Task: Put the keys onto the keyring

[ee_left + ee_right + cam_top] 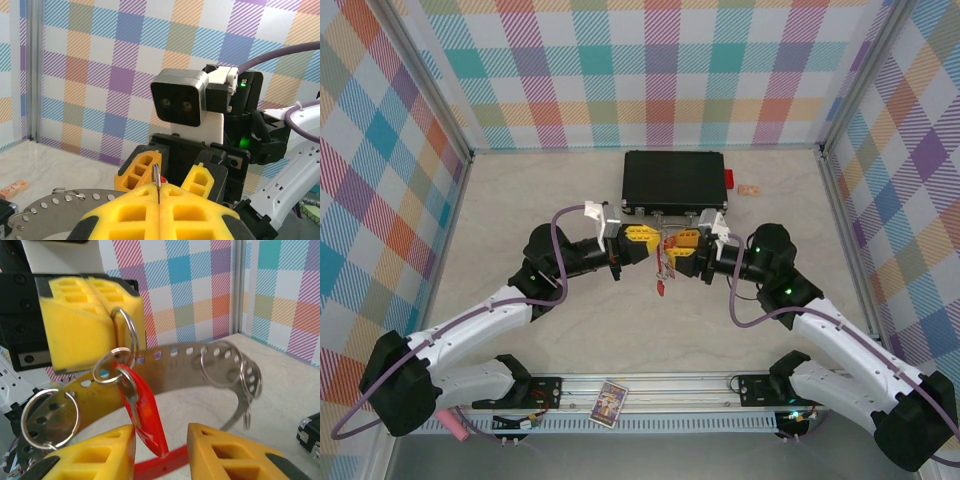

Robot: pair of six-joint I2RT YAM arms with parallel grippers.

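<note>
Seen from above, the keys (662, 285) are too small to count. Closed fingers of the left hand (159, 196) hide all but the top arc of a split ring (155, 172). The bottom edge crops the right hand (160, 428).

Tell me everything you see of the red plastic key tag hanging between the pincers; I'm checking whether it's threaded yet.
The red plastic key tag is long, flat and glossy, tapering to a point below. It hangs tilted from a silvery metal piece threaded through a small silver split ring. That ring seems linked to a larger silver wire ring clamped in the shut left pincer. The tag's tip dangles between the yellow fingers of the open right pincer; contact is unclear.
</note>
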